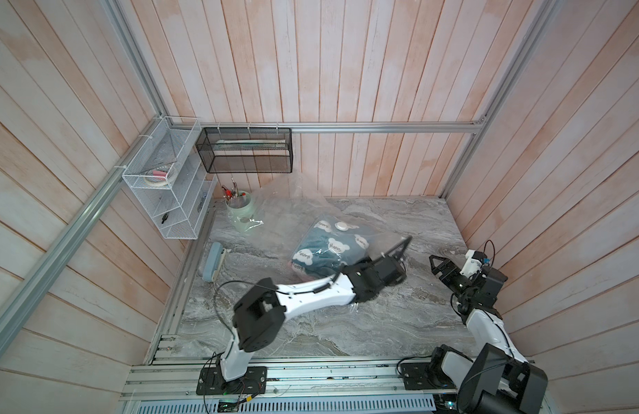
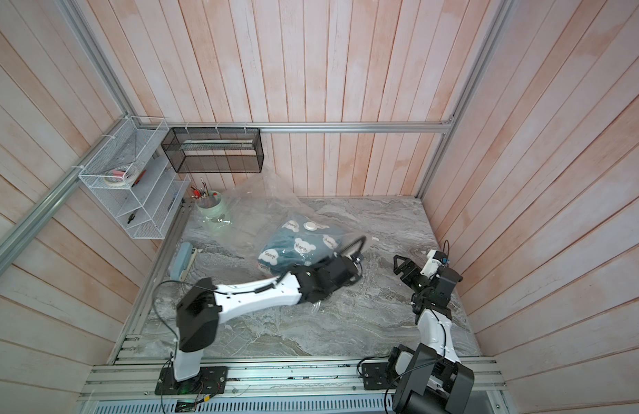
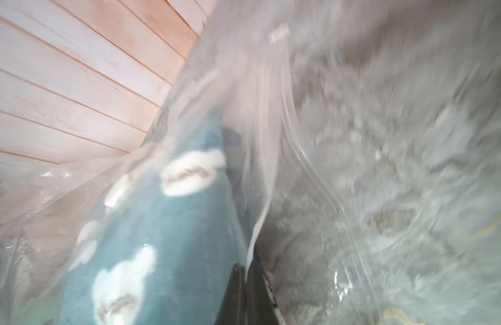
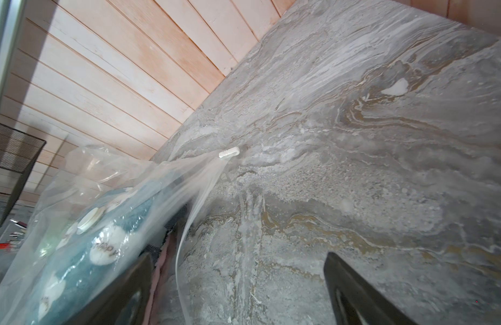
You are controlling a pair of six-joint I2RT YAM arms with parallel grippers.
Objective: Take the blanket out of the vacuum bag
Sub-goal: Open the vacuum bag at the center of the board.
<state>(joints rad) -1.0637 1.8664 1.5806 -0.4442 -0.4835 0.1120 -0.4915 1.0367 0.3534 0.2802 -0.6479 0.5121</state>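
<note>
Pinching a fold of the vacuum bag [image 3: 262,168] with the left gripper [image 3: 246,271], jaws fully closed. Holding the right gripper [image 4: 239,259] wide open, empty, over the table [image 4: 384,140]. Vacuum bag mid-table, blanket [image 1: 328,251] inside. Pinch seen only in left wrist view; white clip [image 4: 229,153] clearest in right wrist view.

The left arm [image 1: 310,294] reached far out, low and almost flat. The left gripper [image 3: 246,277] was pinched tight on a thin fold of the vacuum bag [image 3: 267,157]. The right arm [image 1: 486,329] stood bent, close to its own side. The right gripper [image 4: 239,257] had its jaws wide apart and held nothing.
</note>
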